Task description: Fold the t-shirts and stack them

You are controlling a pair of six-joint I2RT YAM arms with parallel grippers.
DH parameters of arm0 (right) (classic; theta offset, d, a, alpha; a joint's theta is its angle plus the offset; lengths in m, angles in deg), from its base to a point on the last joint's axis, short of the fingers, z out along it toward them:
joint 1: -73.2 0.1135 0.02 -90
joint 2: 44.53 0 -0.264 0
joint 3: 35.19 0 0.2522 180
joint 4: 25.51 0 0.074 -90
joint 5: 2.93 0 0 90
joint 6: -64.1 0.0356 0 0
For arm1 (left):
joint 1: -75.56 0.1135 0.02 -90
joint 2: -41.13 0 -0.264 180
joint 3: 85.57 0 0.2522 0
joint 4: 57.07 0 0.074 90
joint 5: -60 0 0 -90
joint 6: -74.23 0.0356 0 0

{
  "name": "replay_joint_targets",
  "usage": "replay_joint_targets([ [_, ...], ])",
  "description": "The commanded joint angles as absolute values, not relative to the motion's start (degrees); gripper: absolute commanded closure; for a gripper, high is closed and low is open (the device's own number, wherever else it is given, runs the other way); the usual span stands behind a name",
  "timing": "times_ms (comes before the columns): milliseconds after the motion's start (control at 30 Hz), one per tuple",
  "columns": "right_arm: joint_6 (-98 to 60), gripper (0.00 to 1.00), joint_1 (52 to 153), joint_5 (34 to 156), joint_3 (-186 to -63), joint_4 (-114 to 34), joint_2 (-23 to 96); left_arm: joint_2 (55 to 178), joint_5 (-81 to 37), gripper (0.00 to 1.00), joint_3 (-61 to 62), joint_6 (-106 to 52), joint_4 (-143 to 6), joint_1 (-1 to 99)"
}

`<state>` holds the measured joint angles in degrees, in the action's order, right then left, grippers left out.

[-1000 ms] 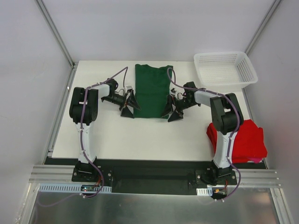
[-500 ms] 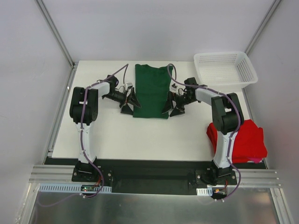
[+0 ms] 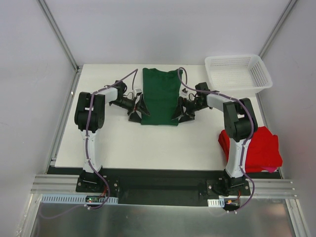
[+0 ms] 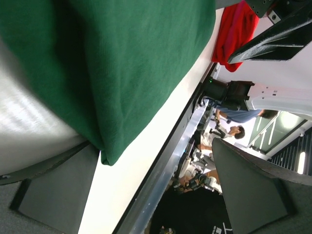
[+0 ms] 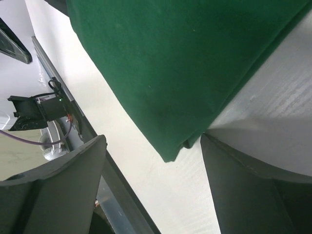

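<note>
A: How far along is the robot with the t-shirts?

B: Partway, by the look of it. The green shirt (image 3: pixel 160 96) lies flat in the upper middle of the overhead view. It is a long narrow rectangle with no sleeves showing, so the side folds appear done. A crosswise fold probably remains, and then the stacking.

A: And the other one?

B: The red shirt (image 3: pixel 256 148) sits at the lower right, at the right edge of the table (image 3: pixel 148 143) and well apart from the green one. It is bunched into a rumpled heap, and whether it counts as folded cannot be told. Nothing is stacked yet.

A: How does the green cloth look?

B: It is plain and smooth, with hardly a wrinkle. In both wrist views the near corner shows layered edges, soft and slightly rounded.

A: What are the arms doing?

B: The left gripper (image 3: pixel 139 112) is at the near-left corner and the right gripper (image 3: pixel 180 113) at the near-right corner. Both have their jaws spread with the corner lying between the fingers, and neither has pinched the cloth. The white basket (image 3: pixel 237 74) in the upper right holds no shirt.
</note>
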<state>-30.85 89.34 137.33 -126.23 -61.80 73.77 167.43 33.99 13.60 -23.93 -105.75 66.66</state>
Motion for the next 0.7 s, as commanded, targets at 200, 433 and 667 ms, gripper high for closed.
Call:
replay_joint_targets([
  [200,-29.94,0.19,90.69,137.7,-125.33,-59.84,75.27,167.34,35.4,0.01,16.7,-22.97,-106.34,64.75],
  [433,-33.01,0.21,90.78,136.47,-123.66,-63.79,73.6,166.55,35.31,0.02,15.47,-22.71,-106.43,64.66],
  [667,-35.21,0.22,90.61,135.67,-122.52,-66.7,71.75,165.14,35.92,0.03,13.54,-22.71,-106.34,64.66],
])
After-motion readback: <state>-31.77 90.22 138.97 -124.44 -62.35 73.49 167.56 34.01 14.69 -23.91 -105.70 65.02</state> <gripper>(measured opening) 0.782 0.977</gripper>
